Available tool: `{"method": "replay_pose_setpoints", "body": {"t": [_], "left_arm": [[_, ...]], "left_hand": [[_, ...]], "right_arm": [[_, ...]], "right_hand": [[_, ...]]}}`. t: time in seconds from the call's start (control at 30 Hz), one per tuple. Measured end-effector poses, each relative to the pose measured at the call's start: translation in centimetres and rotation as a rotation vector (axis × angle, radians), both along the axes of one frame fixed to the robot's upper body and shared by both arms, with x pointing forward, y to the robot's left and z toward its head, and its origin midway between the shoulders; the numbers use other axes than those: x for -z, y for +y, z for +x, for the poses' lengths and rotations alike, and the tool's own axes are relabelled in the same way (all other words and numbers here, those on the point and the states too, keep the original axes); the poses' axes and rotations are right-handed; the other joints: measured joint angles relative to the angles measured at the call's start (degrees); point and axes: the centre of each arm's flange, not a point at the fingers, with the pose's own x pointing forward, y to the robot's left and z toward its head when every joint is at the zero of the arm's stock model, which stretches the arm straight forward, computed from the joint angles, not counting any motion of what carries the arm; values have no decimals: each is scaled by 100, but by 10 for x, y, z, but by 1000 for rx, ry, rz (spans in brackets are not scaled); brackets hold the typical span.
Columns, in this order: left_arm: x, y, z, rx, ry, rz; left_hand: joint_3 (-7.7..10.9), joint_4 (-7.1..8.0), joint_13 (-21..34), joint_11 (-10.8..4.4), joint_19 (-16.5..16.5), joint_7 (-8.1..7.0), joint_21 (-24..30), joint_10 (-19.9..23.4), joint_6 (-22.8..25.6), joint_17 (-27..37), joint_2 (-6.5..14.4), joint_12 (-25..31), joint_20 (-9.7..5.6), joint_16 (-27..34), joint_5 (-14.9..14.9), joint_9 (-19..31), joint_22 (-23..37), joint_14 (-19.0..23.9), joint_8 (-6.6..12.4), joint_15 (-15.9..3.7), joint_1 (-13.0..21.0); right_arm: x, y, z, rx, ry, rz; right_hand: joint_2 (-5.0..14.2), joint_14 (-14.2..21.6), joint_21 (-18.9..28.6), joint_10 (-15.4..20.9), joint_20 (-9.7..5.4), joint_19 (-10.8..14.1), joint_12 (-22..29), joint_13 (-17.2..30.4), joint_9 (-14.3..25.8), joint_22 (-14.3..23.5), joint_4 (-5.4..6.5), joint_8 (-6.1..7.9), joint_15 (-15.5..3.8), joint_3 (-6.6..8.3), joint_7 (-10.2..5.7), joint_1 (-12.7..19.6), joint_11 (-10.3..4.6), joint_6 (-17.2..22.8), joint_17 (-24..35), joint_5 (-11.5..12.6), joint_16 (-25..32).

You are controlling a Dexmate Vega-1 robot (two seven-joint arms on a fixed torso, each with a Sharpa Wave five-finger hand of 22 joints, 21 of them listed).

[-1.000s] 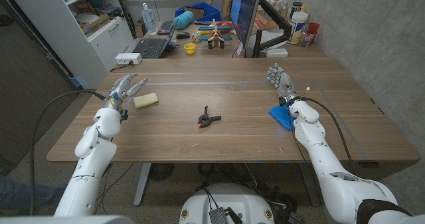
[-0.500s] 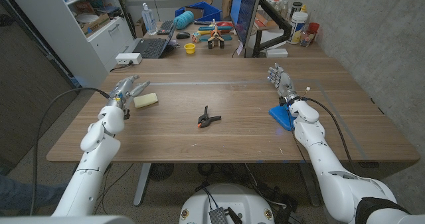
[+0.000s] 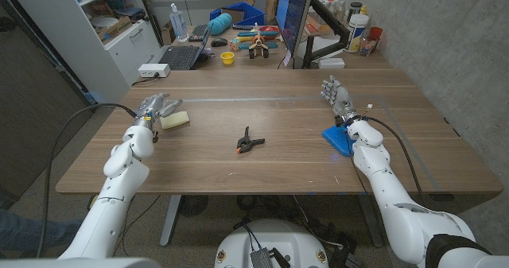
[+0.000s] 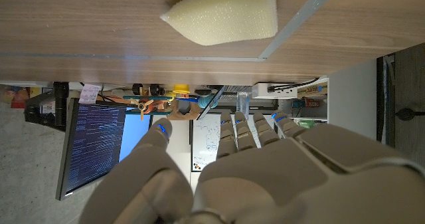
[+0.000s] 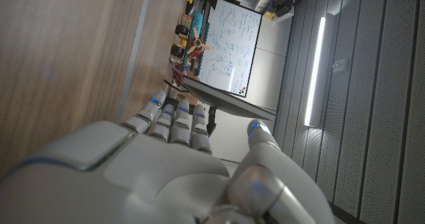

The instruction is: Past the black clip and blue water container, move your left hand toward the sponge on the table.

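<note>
One pale yellow rectangular sponge (image 3: pixel 174 120) lies on the wooden table (image 3: pixel 270 153) toward nine o'clock, and the left hand (image 3: pixel 152 109) is just beside it on its nine o'clock side, fingers (image 4: pixel 247 132) spread, holding nothing. Whether they touch, the head view can't settle; the left wrist view puts the sponge (image 4: pixel 222 13) lower than the hand. At table centre sits the black spring clip (image 3: pixel 249 140) with orange tips, well apart. Over at three o'clock, the flat blue water container (image 3: pixel 337 139) lies beside the right hand (image 3: pixel 336 96), which is spread and holds nothing.
</note>
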Motion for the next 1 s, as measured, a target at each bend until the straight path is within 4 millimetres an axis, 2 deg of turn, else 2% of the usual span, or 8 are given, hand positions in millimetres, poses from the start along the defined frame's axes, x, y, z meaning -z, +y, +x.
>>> {"method": "replay_pose_setpoints", "body": {"t": [0.37,1.0], "left_arm": [[8,0,12,-14,32,-6],[17,4,26,-22,73,-17]], "left_hand": [[0,0,0,-41,19,-58,0,41,58,0,22,0,-19,0,0,29,0,0,4,0,22],[-23,-22,-1,-72,49,-52,-39,72,111,-1,22,0,10,0,-1,28,-1,23,45,-23,22]], "right_arm": [[-3,-2,-1,3,-3,-8],[-4,0,1,5,1,-14]], "right_hand": [[0,0,0,0,22,40,0,0,0,0,-7,0,0,-7,0,0,0,0,0,0,0],[31,31,-62,0,23,39,0,0,0,0,-7,0,31,-7,-2,-31,0,2,0,0,1]]}}
